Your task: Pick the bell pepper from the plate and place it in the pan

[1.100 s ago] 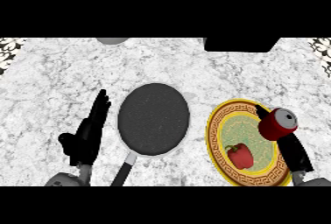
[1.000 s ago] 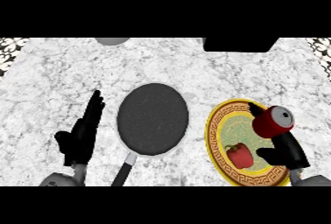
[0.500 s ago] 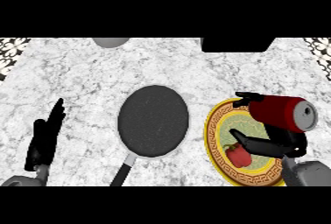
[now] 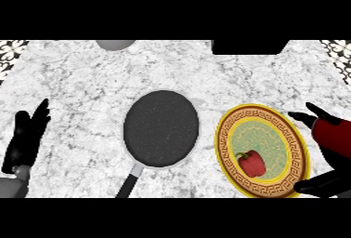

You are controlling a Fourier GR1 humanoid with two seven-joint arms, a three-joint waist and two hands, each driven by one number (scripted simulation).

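1. Worktop (image 4: 89,69): white marbled surface carrying everything; a grey round thing and a dark block sit at the far edge, both cut off.
2. Pan (image 4: 161,128): dark, lying centre with its handle pointing near; nothing is lying in it.
3. Plate (image 4: 296,139): yellow patterned rim, just right of the pan, not touching it.
4. Right hand (image 4: 329,183): showing at the right edge beside the plate, fingers gripping a red can.
5. Left hand (image 4: 26,137): resting at the left edge, fingers straight and released.
6. Bell pepper (image 4: 251,162): red, lying on the plate's near part, untouched.
7. Step, as I judge it: carrying the red can away from the plate. Next move calls for bringing the right hand further right with the can, away from the plate.
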